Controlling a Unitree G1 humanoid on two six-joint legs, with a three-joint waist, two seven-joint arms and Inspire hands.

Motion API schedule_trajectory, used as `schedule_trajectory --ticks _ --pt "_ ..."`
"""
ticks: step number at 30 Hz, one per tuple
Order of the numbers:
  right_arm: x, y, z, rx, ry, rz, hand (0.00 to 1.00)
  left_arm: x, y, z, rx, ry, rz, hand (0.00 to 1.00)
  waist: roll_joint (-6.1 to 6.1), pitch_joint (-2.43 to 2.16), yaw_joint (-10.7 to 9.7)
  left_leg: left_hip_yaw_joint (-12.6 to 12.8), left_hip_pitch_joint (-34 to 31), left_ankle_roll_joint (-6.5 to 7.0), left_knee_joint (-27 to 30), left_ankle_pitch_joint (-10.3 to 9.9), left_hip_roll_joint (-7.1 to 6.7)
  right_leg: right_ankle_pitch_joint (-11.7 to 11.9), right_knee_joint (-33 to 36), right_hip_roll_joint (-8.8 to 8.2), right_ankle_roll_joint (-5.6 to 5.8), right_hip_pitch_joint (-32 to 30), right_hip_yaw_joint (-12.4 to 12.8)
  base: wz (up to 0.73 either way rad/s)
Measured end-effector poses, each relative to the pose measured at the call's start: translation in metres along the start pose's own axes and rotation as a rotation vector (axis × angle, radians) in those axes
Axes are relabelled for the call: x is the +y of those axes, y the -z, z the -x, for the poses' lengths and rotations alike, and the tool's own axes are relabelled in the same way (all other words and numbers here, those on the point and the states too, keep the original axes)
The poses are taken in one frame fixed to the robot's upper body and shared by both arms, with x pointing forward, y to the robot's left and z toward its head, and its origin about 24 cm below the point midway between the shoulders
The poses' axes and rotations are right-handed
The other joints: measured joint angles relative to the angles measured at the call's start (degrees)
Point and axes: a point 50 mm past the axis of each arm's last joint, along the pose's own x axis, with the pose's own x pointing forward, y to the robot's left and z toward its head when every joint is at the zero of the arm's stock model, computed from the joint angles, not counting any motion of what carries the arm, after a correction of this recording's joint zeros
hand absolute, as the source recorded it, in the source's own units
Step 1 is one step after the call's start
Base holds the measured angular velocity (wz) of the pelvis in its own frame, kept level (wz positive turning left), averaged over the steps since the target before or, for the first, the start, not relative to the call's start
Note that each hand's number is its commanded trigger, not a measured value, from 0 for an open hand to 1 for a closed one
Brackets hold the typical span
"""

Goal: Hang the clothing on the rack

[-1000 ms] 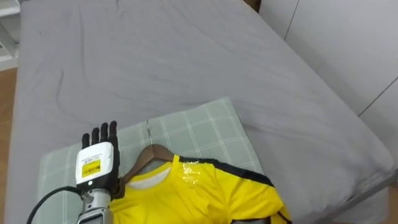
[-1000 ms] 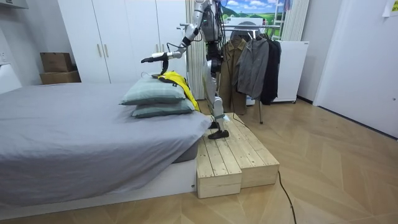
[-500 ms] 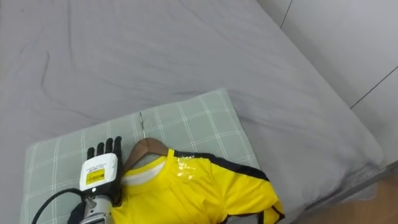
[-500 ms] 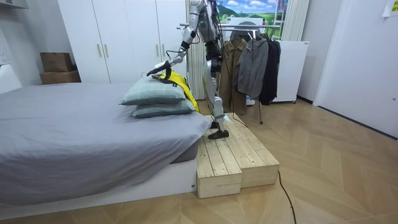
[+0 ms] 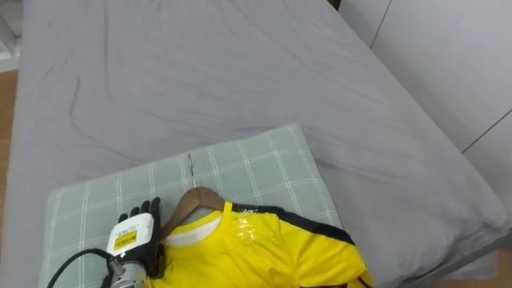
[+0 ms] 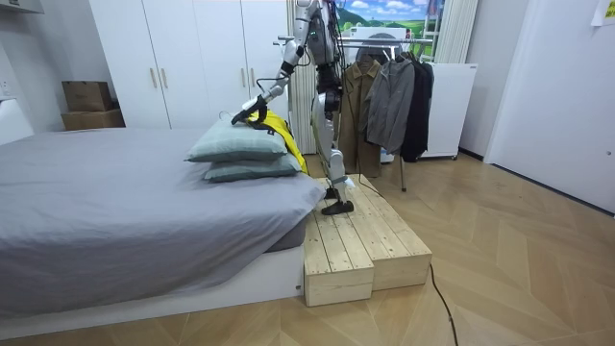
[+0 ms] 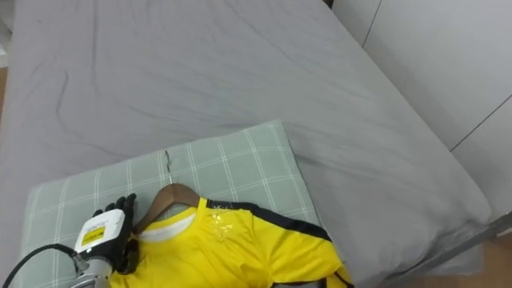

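Observation:
A yellow shirt (image 5: pixel 264 248) with black trim lies on a wooden hanger (image 5: pixel 192 198), on top of a green checked pillow (image 5: pixel 240 164). The hanger's thin metal hook (image 5: pixel 190 164) points away from me across the pillow. My left hand (image 5: pixel 134 236) is low over the pillow, back up, right against the hanger's left arm and the shirt's collar. Its fingers point forward and down, slightly bent, with nothing closed between them. In the room view the same hand (image 6: pixel 252 109) rests at the shirt (image 6: pixel 272 125) on the stacked pillows.
The grey bed (image 5: pixel 200 72) stretches ahead beyond the pillow. I stand on a wooden platform (image 6: pixel 356 240) at the bed's end. Behind me is a clothes rack (image 6: pixel 384 86) with dark coats, and white wardrobes (image 6: pixel 192 58) line the wall.
My left hand has come down from above the pillow to the hanger's left arm, and its fingers have gone from straight to slightly bent. The view shifted a little with my head.

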Motion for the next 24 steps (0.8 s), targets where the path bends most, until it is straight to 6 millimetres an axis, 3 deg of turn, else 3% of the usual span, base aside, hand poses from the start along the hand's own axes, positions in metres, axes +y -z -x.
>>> schedule_trajectory --ticks 9,15,20,24 --pt "-0.008 0.008 0.001 0.021 0.029 0.0 0.0 -0.005 0.008 0.001 0.047 0.084 0.041 0.0 0.37 -0.22 0.35 0.01 0.67 0.0 0.37 0.0 -0.09 0.0 0.08 -0.16 -0.01 0.83 -0.18 0.0" --pt "-0.008 0.009 0.001 0.027 0.035 0.008 0.0 0.003 0.019 -0.001 0.076 0.092 0.029 0.0 0.65 -0.31 0.22 0.02 0.16 0.01 1.3 0.0 -0.17 -0.01 0.07 -0.35 -0.02 0.74 -0.11 0.0" --pt "-0.018 0.015 0.003 0.042 0.063 0.036 0.0 0.007 0.021 -0.003 0.086 0.08 0.03 0.0 1.54 -0.78 0.31 -0.03 0.16 0.1 1.43 0.07 -0.28 -0.01 -0.73 -0.5 -0.02 1.19 -0.26 0.0" --pt "-0.022 0.018 0.003 0.049 0.073 0.027 0.0 0.012 0.022 -0.005 0.095 0.067 0.049 0.0 1.66 -0.77 0.29 0.0 0.87 0.08 1.28 0.08 -0.29 -0.01 -0.77 -0.47 -0.02 1.92 -0.35 0.0"
